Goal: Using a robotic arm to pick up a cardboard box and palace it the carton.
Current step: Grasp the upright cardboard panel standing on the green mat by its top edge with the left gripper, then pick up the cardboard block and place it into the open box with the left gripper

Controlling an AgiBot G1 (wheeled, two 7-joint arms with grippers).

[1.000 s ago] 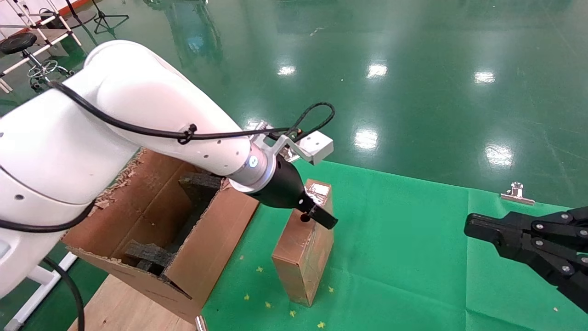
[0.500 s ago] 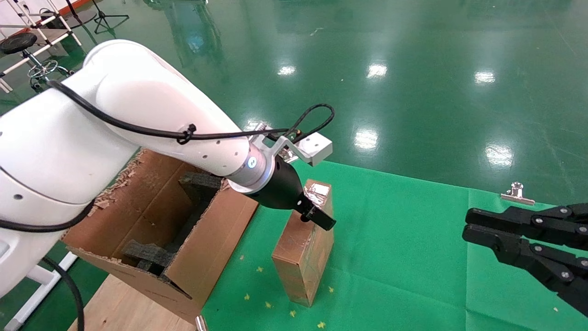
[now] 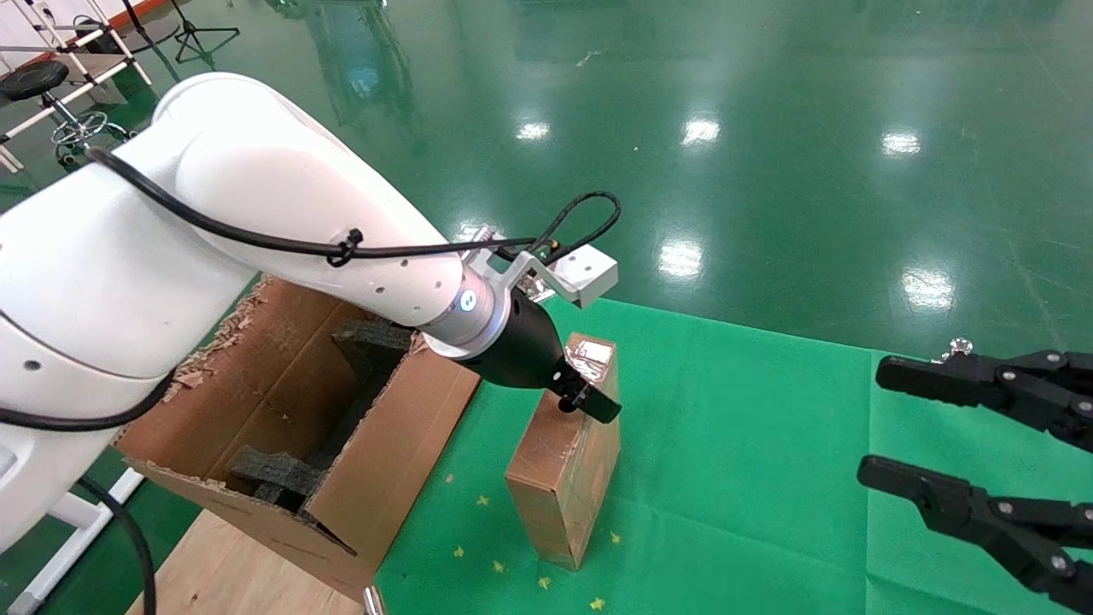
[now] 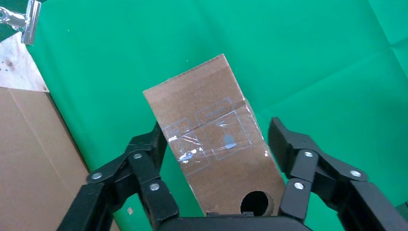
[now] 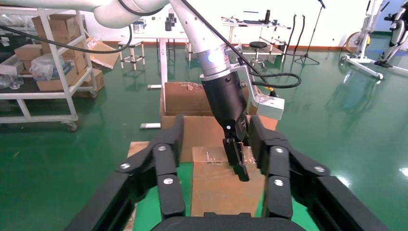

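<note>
The cardboard box (image 3: pixel 564 465), slim, brown and taped, stands upright on the green cloth. My left gripper (image 3: pixel 581 395), on the white arm, is down over the box's far end. In the left wrist view its open fingers straddle the box (image 4: pixel 211 139). One finger touches the box's edge and the other stands a little clear of it. The round hole (image 4: pixel 255 203) is close to the palm. The carton (image 3: pixel 401 444), with black foam blocks (image 3: pixel 367 342) inside, sits just left of the box. My right gripper (image 3: pixel 871 423) hovers open and empty at the right.
A green cloth (image 3: pixel 751 478) covers the work surface. A metal clip (image 3: pixel 961 348) sits at its far right edge, and another clip (image 4: pixel 26 19) near the carton. A wooden board (image 3: pixel 222 572) lies under the carton. A stool (image 3: pixel 34 81) stands on the shiny floor far left.
My right gripper's fingers have spread from nearly shut to partly open. My left gripper has stayed over the box, shifting only slightly. The box has not moved.
</note>
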